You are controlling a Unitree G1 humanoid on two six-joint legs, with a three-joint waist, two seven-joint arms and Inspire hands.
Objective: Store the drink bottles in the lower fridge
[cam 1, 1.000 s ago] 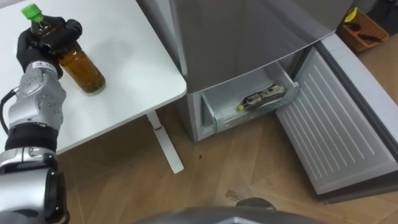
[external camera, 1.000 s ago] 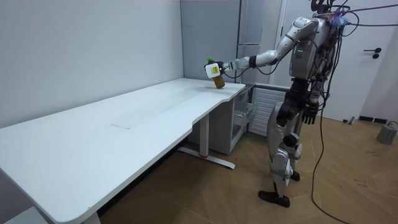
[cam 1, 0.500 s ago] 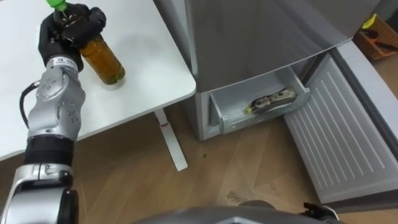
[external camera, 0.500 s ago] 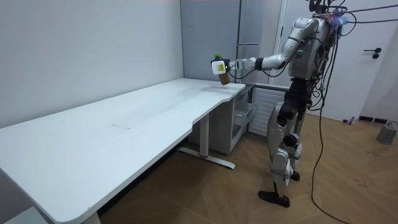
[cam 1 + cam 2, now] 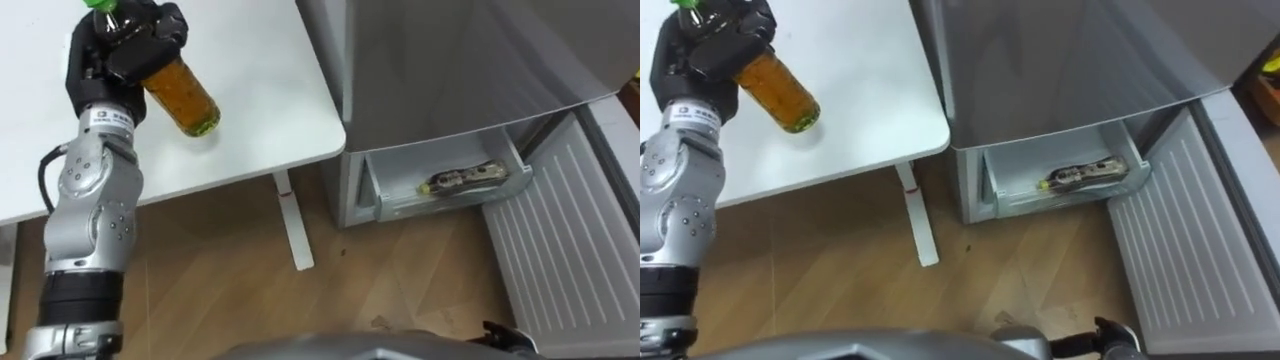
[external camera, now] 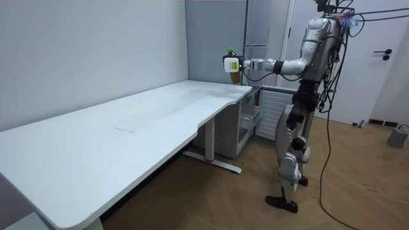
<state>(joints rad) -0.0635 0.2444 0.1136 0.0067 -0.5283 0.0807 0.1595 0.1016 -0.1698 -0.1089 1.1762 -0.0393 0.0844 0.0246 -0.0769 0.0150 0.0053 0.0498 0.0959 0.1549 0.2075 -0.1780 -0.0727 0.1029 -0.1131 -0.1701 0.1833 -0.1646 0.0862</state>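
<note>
My left hand (image 5: 125,50) is shut on the neck of a bottle of amber drink (image 5: 185,95) with a green cap. The bottle is tilted, its base hanging over the white table (image 5: 260,110). In the room view the bottle (image 6: 234,66) is held out at chest height above the table's end, next to the grey fridge (image 5: 450,60). The fridge's lower drawer (image 5: 440,190) stands pulled out, with another bottle (image 5: 465,179) lying on its side in it. My right hand (image 6: 307,110) hangs low at my side.
The lower fridge door (image 5: 570,240) is swung wide open over the wooden floor at my right. The table leg (image 5: 292,225) stands just left of the fridge. I stand on the floor in front of the fridge, near the table's corner.
My left hand has raised the bottle off the table and carried it toward the fridge. My body has turned, and the eye view has shifted with it.
</note>
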